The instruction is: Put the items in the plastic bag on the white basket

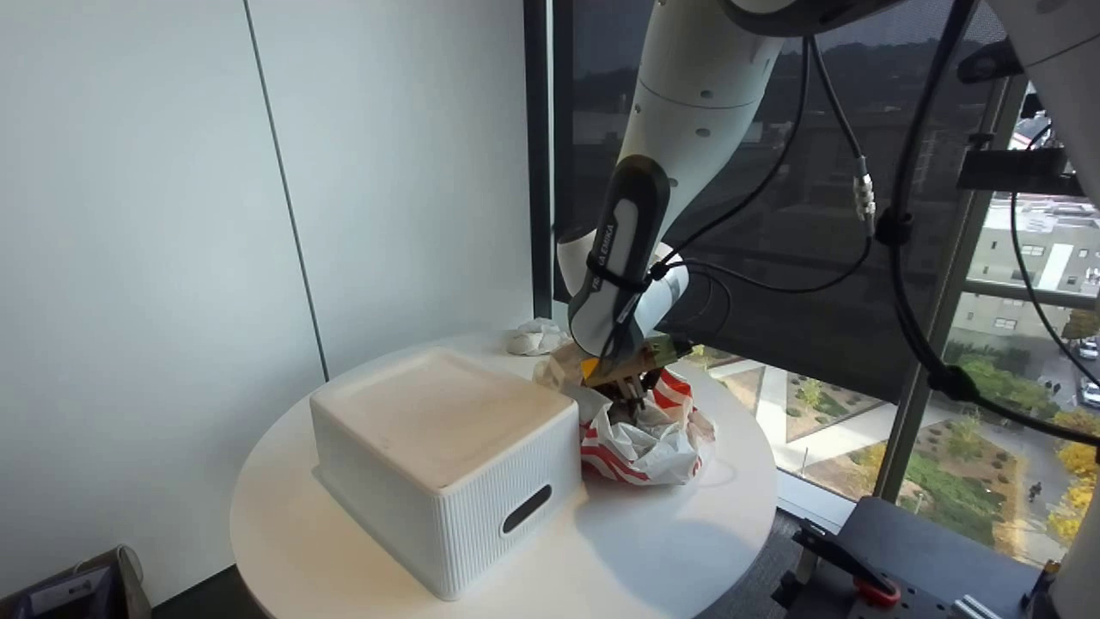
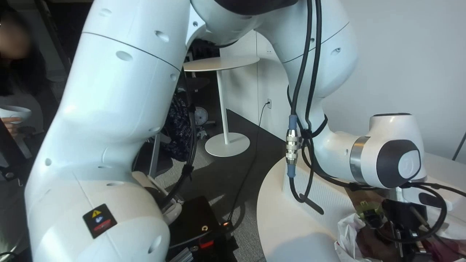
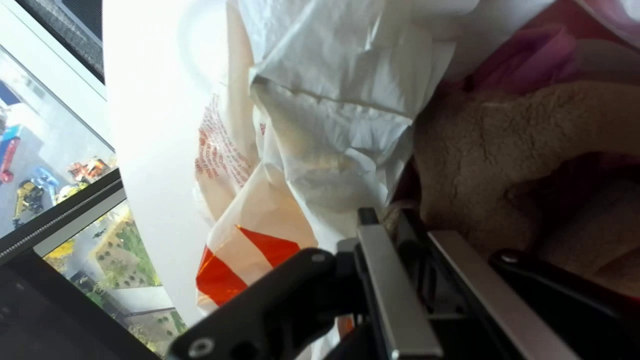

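Note:
The white plastic bag with red stripes (image 1: 653,451) stands crumpled and open on the table beside the white basket (image 1: 447,430). The basket has ribbed walls and a flat closed face on top; its wall also shows in an exterior view (image 2: 329,202). My gripper (image 1: 634,406) points down into the bag's mouth. In the wrist view the gripper's fingertips (image 3: 388,216) are close together with a bit of tan fuzzy material between them. A brown plush item (image 3: 480,150) lies in the bag (image 3: 340,75), with a pink item (image 3: 530,60) beside it. Their lower parts are hidden.
The round white table (image 1: 679,550) carries the basket and bag. A crumpled white thing (image 1: 537,337) lies at its back edge. A wall stands behind the table, and windows with a dark shade (image 1: 825,284) stand beside it. Black cables (image 1: 791,292) hang from the arm.

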Action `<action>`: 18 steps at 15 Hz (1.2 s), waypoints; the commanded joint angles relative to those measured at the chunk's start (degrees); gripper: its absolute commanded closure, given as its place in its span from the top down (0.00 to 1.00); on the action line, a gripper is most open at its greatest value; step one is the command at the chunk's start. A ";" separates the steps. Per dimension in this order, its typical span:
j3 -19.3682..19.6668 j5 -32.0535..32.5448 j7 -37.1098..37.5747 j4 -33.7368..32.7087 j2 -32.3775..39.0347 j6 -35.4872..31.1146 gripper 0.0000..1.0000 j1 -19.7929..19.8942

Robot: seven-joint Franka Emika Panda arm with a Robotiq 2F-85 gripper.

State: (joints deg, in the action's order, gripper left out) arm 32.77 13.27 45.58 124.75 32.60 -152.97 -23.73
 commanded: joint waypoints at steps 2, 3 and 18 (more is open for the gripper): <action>1.63 8.41 8.00 0.74 -7.07 6.36 0.19 -1.27; 0.98 9.93 9.28 0.72 -8.51 7.39 0.18 -0.56; -13.56 2.28 9.97 -5.25 3.33 -10.48 1.00 13.10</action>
State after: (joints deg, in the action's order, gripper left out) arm 18.17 16.71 54.73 123.07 31.87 -159.06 -9.63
